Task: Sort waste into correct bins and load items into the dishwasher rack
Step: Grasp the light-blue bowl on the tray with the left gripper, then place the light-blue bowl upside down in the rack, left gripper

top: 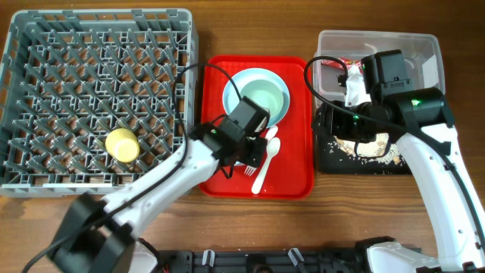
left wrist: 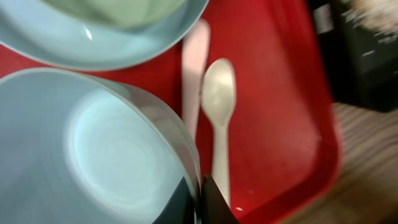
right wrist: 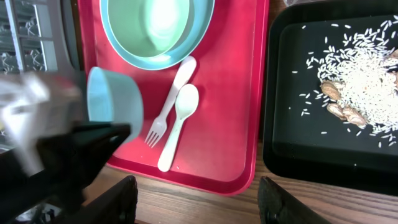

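Bowl, pale mint and smooth, is tipped on its side and pinched at the rim by the left gripper at the front left part of the red tray. The rack lies left of that tray, so the left arm is the nearer one. The right gripper hangs right of the tray, fingers spread wide and holding nothing.

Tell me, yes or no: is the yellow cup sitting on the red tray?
No, the yellow cup lies among the pegs of the grey dishwasher rack, well apart from the red tray.
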You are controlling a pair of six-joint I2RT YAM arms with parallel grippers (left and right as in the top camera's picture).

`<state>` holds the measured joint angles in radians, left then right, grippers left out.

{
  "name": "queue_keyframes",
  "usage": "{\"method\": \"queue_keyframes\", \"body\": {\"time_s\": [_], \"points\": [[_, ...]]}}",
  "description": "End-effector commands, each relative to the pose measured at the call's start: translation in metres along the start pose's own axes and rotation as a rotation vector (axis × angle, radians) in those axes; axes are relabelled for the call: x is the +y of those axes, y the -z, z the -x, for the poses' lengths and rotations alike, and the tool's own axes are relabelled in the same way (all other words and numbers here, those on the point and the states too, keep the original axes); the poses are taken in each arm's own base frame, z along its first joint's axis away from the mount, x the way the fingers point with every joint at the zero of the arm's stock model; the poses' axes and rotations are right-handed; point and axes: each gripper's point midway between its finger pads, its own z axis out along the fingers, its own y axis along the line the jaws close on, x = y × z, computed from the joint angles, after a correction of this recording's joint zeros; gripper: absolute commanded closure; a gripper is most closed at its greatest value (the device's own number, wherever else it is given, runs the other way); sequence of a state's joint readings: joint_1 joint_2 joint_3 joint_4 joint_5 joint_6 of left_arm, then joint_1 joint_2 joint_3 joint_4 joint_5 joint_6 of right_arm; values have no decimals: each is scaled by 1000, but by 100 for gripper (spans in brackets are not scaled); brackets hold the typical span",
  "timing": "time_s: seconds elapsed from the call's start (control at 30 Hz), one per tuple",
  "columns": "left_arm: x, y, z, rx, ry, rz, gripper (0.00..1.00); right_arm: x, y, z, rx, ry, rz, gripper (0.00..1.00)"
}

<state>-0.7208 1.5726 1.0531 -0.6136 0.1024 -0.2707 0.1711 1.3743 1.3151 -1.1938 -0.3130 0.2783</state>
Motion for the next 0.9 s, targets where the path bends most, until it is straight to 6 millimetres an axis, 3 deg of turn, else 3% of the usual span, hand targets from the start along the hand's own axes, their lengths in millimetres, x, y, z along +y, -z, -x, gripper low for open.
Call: {"method": "queue_keyframes", "body": {"time_s": [0.0, 0.13, 0.17, 0.4, 0.5, 0.6, 0.7, 0.87], "points": [[-10, 55, 22, -157, -8, -60, 96, -1, 2, 0, -8, 15, -6, 38], [21, 111, 44, -304, 67, -49, 96, -1, 2, 0, -9, 17, -6, 38], [44, 147, 61, -375, 83, -78, 96, -1, 2, 0, -9, 17, -5, 38], [128, 210, 106, -521, 236, -188, 96, -1, 2, 0, -10, 18, -5, 38], [159, 217, 119, -554, 297, -324, 96, -1, 2, 0, -10, 18, -5, 38], [184, 210, 124, -570, 329, -501, 96, -1, 2, 0, -10, 18, -5, 38], [229, 184, 118, -551, 436, -592, 96, -1, 2, 0, -9, 17, -5, 38], [261, 161, 111, -550, 501, -726, 96, -1, 1, 0, -6, 17, -6, 38]]}}
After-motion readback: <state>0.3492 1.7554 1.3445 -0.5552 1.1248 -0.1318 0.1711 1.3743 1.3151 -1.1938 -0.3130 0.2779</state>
